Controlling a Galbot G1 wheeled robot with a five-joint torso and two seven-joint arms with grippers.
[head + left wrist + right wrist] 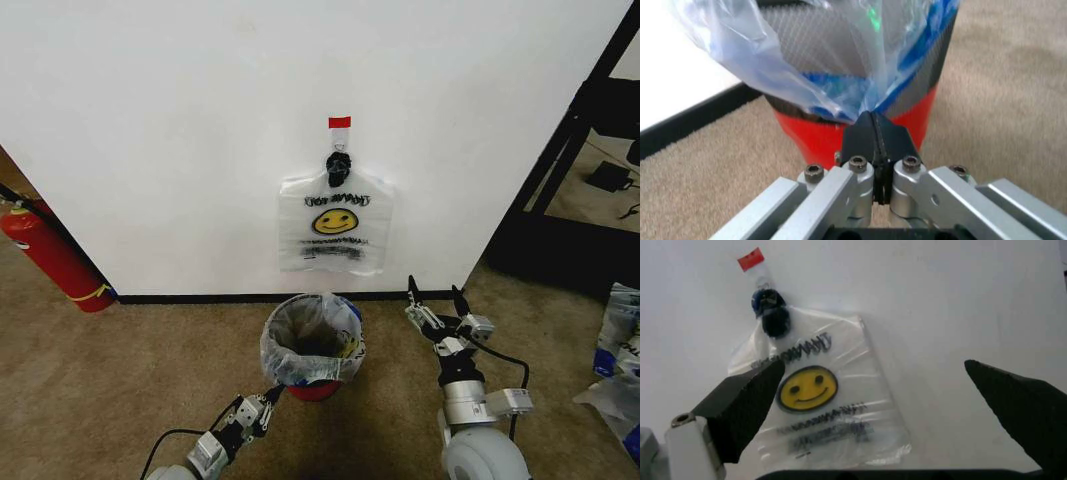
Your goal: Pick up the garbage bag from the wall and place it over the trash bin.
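Note:
The garbage bag (335, 225), translucent with a yellow smiley and black print, hangs flat from a black hook (338, 165) under a red tape strip on the white wall (180, 120). In the right wrist view the garbage bag (817, 400) faces my right gripper (873, 362), which is open and well short of it. That right gripper (435, 297) hovers above the carpet, right of the trash bin (313, 388). A clear plastic bag with blue patches (840, 75) lines the bin. My left gripper (871, 120) is shut on that liner's hanging edge, in front of the bin's red base (807, 140).
A red fire extinguisher (50, 255) leans at the wall's left end. A black shelf frame (570, 150) stands past the wall's right corner. More white-and-blue bags (615, 350) lie on the carpet at far right. Open carpet lies left of the bin.

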